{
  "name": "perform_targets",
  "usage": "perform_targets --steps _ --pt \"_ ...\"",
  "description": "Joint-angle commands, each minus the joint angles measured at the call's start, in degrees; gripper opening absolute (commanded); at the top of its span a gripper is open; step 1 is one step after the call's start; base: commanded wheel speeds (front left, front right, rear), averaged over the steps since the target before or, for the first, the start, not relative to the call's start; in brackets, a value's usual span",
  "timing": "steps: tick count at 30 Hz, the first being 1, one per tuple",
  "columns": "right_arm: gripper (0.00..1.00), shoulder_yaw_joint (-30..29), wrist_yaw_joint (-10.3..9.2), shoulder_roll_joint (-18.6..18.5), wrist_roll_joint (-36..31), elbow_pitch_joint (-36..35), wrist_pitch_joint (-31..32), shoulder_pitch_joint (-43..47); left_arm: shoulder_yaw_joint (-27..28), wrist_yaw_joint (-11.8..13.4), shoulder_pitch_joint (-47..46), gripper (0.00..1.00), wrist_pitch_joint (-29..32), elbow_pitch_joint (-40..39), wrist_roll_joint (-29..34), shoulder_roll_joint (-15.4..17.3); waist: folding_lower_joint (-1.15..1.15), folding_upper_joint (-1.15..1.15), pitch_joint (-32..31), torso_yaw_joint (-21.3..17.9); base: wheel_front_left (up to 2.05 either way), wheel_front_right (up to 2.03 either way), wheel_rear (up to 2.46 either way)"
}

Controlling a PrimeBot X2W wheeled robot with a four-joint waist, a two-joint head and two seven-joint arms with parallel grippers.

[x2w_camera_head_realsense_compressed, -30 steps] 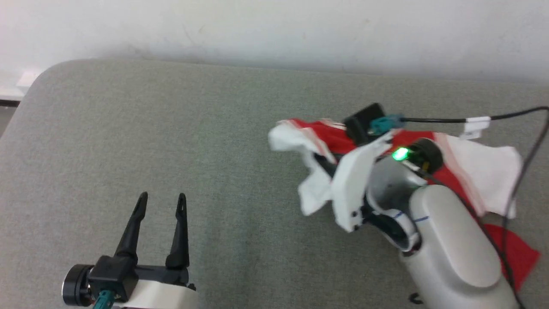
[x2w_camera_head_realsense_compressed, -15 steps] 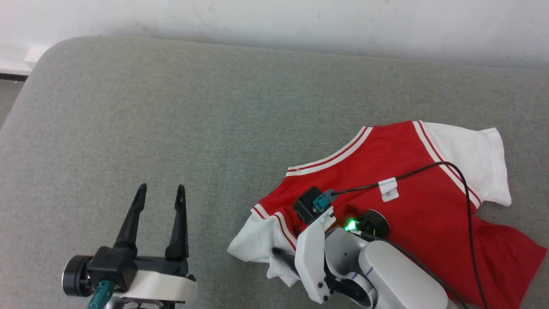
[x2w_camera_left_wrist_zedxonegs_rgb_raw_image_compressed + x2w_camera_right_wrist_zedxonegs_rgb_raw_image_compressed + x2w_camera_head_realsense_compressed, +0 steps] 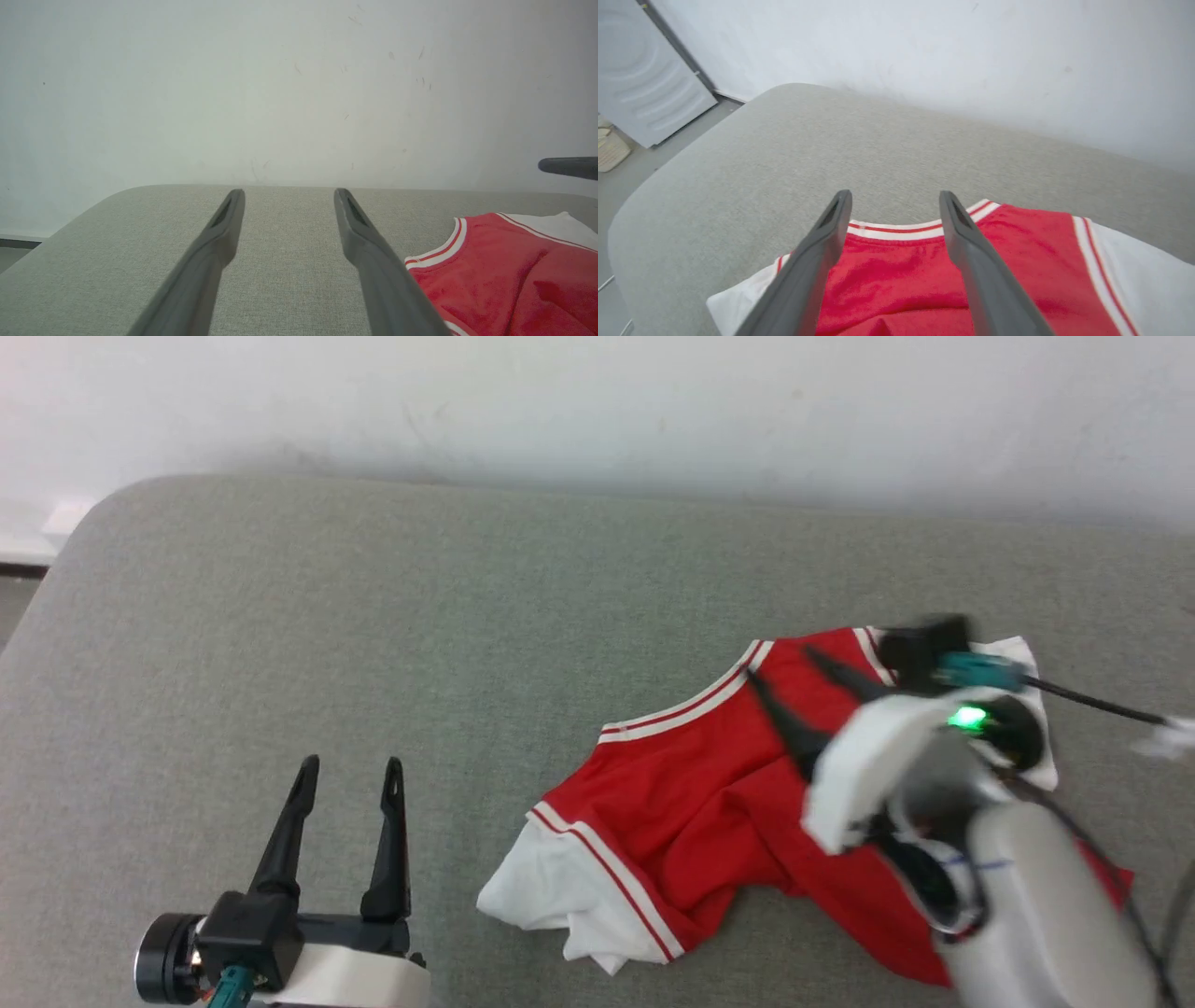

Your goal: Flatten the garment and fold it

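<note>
Grey padded tabletop [image 3: 280, 616] runs back to a white wall [image 3: 597, 411], and the garment [image 3: 691, 803] lies rumpled on it directly beneath the right gripper [image 3: 780, 665], whose fingers [image 3: 817, 261] stand well apart with nothing between them. The striped collar [image 3: 896, 230] crosses just past those fingertips, a white sleeve [image 3: 1148, 270] out to either side. The left gripper [image 3: 353, 765], equally spread and empty, has the garment off to its right, so the right arm looks nearer for smoothing.

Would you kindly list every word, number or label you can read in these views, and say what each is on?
None can be read.
The red jersey T-shirt with white sleeves shows no lettering on its visible side.
The small white tag on the black cable is too blurred to read.
</note>
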Motion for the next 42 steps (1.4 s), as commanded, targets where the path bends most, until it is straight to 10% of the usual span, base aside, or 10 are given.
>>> perform_targets --steps 1,8,14,25,42 --pt "1.0 -3.98 -0.04 -0.13 -2.21 -2.93 -1.47 3.09 0.31 0.42 0.9 1.0 -0.27 -0.42 0.26 -0.17 0.01 0.0 -2.35 -2.42 0.0 0.0 0.0" --pt "1.0 -22.48 -0.04 -0.13 -12.64 -17.23 -10.41 18.1 1.16 0.62 3.72 1.0 -0.27 -1.76 0.43 -0.08 0.01 0.0 -3.01 -5.34 0.0 0.0 0.0" --pt "1.0 -30.64 -0.04 -0.13 -7.83 -17.67 -19.09 29.84 1.49 0.69 6.34 1.0 -0.27 -2.11 0.13 -0.14 0.01 0.0 -3.23 -7.59 0.0 0.0 0.0" --pt "1.0 -28.13 -0.04 -0.13 -4.16 -15.51 -27.67 32.43 -1.7 -2.32 -1.85 1.0 2.1 0.19 3.58 4.29 0.01 0.0 -1.0 -10.04 0.0 0.0 0.0" --pt "1.0 -25.74 -0.04 -0.13 -3.99 -16.3 -27.51 27.9 -25.44 -5.28 -30.83 1.0 36.89 23.2 -8.48 13.51 0.01 0.0 6.88 -11.69 0.0 0.0 0.0"
